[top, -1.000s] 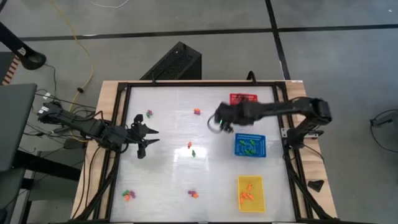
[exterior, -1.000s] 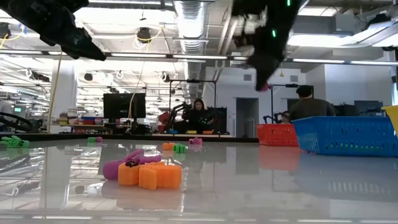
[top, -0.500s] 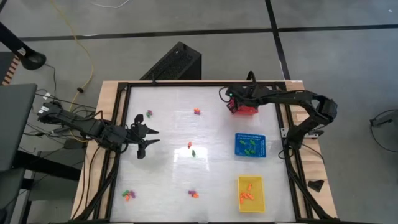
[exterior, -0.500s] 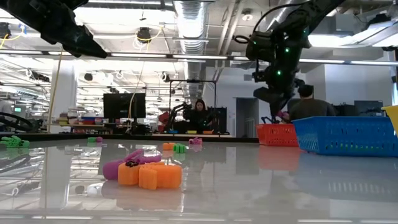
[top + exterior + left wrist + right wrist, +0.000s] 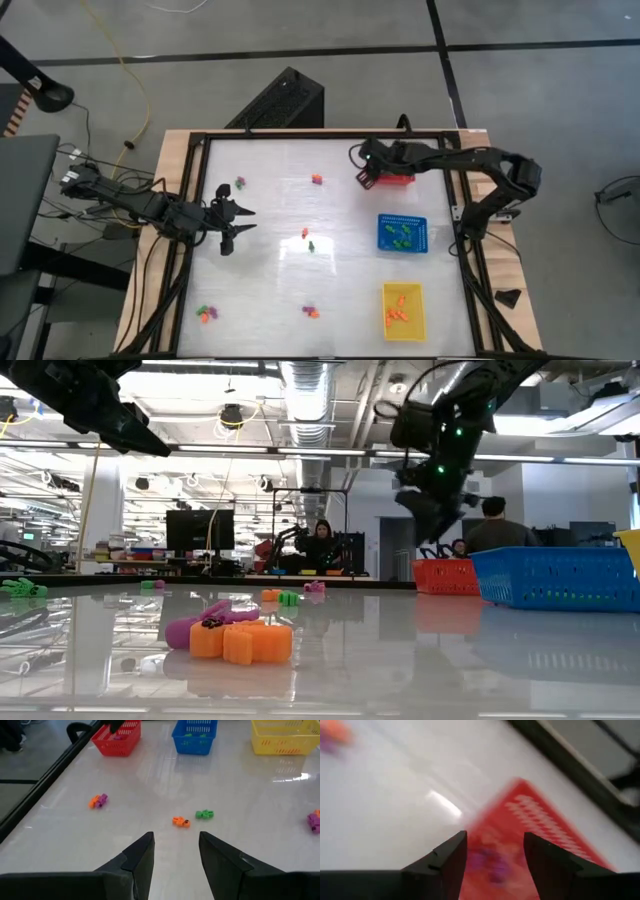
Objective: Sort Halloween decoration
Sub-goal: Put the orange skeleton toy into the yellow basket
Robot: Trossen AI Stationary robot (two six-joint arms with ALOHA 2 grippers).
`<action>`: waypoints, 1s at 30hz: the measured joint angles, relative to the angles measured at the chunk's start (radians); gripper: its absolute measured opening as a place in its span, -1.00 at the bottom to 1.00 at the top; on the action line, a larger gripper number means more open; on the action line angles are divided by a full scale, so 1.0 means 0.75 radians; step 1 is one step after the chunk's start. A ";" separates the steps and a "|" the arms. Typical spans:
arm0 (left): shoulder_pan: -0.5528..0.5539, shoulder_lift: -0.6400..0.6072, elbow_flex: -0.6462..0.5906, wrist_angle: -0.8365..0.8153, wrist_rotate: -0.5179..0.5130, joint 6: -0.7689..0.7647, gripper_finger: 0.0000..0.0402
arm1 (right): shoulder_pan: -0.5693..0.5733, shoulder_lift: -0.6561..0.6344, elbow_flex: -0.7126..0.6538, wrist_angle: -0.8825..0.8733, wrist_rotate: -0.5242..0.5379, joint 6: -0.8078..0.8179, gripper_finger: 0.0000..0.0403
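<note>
- The right end effector (image 5: 367, 176) hung over the red basket (image 5: 396, 180) near the worktop's (image 5: 270, 290) far right corner, fingers (image 5: 445, 857) parted and holding nothing.
- A purple trinket (image 5: 490, 861) lay in that basket beneath it.
- The left end effector (image 5: 236, 218) hovered by the left edge, fingers (image 5: 140, 855) apart, empty.
- Other trinkets (image 5: 191, 818) lay scattered mid-worktop.

From overhead we look straight down on the whole counter (image 5: 320, 290). From counter height we look level across it into the room behind. From the left wrist we look across the counter toward the red basket (image 5: 118, 737), blue basket (image 5: 195, 736) and yellow basket (image 5: 286, 736). From the right wrist we look down closely on the red basket.
</note>
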 joint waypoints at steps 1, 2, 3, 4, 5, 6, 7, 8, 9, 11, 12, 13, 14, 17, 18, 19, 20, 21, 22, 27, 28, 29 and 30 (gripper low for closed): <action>0.000 0.000 0.000 0.000 0.000 0.003 -0.27 | 0.036 0.000 0.001 0.031 -0.013 0.012 0.14; 0.000 0.000 0.000 0.000 0.000 0.003 -0.27 | 0.077 0.000 0.001 0.063 -0.023 0.022 0.14; 0.000 0.000 0.000 0.000 0.000 0.003 -0.27 | 0.121 0.000 0.001 0.102 -0.033 0.025 0.13; 0.000 0.000 0.000 0.001 0.000 0.003 -0.27 | 0.172 0.000 0.001 0.147 -0.037 0.025 0.12; 0.000 0.000 0.001 0.002 0.000 0.003 -0.27 | 0.225 0.000 0.001 0.198 -0.037 0.025 0.12; 0.000 0.000 0.001 0.002 0.000 0.003 -0.27 | 0.281 0.001 0.001 0.255 -0.037 0.025 0.11; 0.000 0.000 0.001 0.002 0.000 0.003 -0.27 | 0.339 0.013 0.001 0.321 -0.037 0.023 0.10; 0.000 0.000 0.001 0.002 0.000 0.003 -0.27 | 0.395 0.027 0.002 0.398 -0.037 0.012 0.10; 0.000 0.001 0.001 0.003 0.000 0.002 -0.27 | 0.450 0.046 0.002 0.476 -0.037 -0.006 0.09; 0.000 0.001 0.001 0.005 0.000 0.002 -0.27 | 0.555 0.108 0.002 0.644 -0.038 -0.059 0.09; 0.000 0.001 0.001 0.006 0.000 0.002 -0.27 | 0.599 0.143 0.002 0.746 -0.038 -0.099 0.09; 0.000 0.001 0.001 0.007 0.000 0.002 -0.27 | 0.642 0.186 0.003 0.842 -0.038 -0.150 0.09; 0.000 0.001 0.001 0.011 0.001 -0.001 -0.27 | 0.678 0.230 0.003 0.927 -0.038 -0.209 0.09; 0.000 0.001 0.001 0.015 0.002 -0.021 -0.27 | 0.745 0.370 0.003 1.144 -0.033 -0.358 0.09; 0.000 0.001 0.001 0.015 0.002 -0.029 -0.27 | 0.756 0.409 0.003 1.195 -0.023 -0.380 0.09; 0.000 0.001 0.001 0.014 0.003 -0.035 -0.27 | 0.761 0.447 0.013 1.232 -0.013 -0.391 0.09; 0.000 0.001 0.001 0.013 0.003 -0.038 -0.27 | 0.762 0.478 0.025 1.263 -0.008 -0.395 0.09; 0.000 0.001 0.001 0.014 0.002 -0.038 -0.27 | 0.761 0.506 0.038 1.278 -0.006 -0.395 0.09; 0.000 0.001 0.001 0.014 0.002 -0.038 -0.27 | 0.758 0.535 0.054 1.281 -0.004 -0.391 0.09; 0.000 0.001 0.001 0.011 0.002 -0.027 -0.27 | 0.731 0.675 0.136 1.278 -0.033 -0.353 0.10; 0.000 0.001 0.001 0.008 0.002 -0.026 -0.27 | 0.727 0.686 0.145 1.276 -0.053 -0.350 0.12; 0.000 0.001 0.001 0.007 0.002 -0.022 -0.27 | 0.722 0.701 0.154 1.272 -0.062 -0.349 0.13; 0.000 0.001 0.001 0.007 0.001 -0.020 -0.27 | 0.716 0.716 0.170 1.277 -0.066 -0.346 0.14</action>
